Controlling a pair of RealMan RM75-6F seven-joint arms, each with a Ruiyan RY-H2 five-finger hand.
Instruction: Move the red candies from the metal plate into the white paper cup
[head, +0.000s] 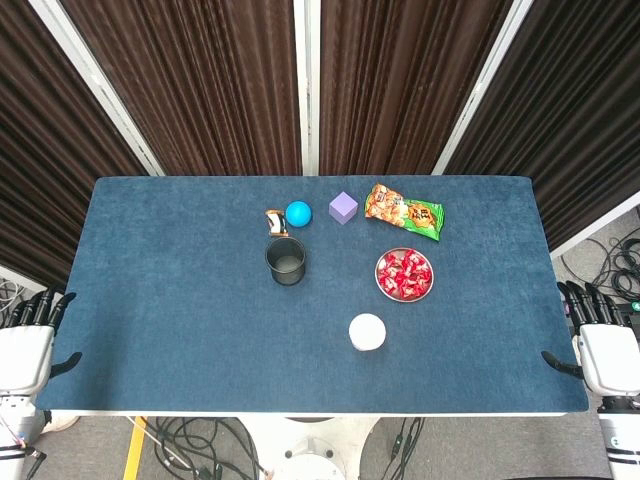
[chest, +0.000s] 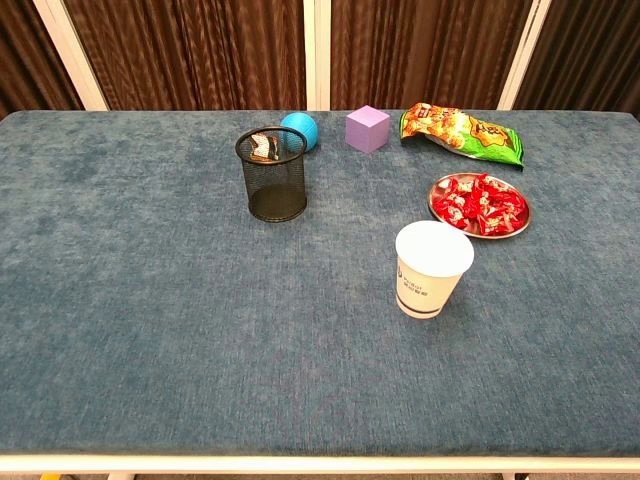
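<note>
We hold our left hand (head: 27, 345) and right hand (head: 603, 345) low at our sides, empty, fingers (head: 40, 307) spread.

Bright, even overhead light; objects cast only faint, soft shadows on the counter (head: 180, 300). Both views sharp, no glare, slight edge distortion.

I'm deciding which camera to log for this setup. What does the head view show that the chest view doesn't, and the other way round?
Only the head view shows the left hand and right hand, both open beside the table's near corners, plus cables on the floor.

Only the chest view shows the black mesh cup's side wall and the white paper cup's printed side.

Both show the blue table, metal plate of red candies, blue ball, purple cube and orange-green snack bag.
</note>
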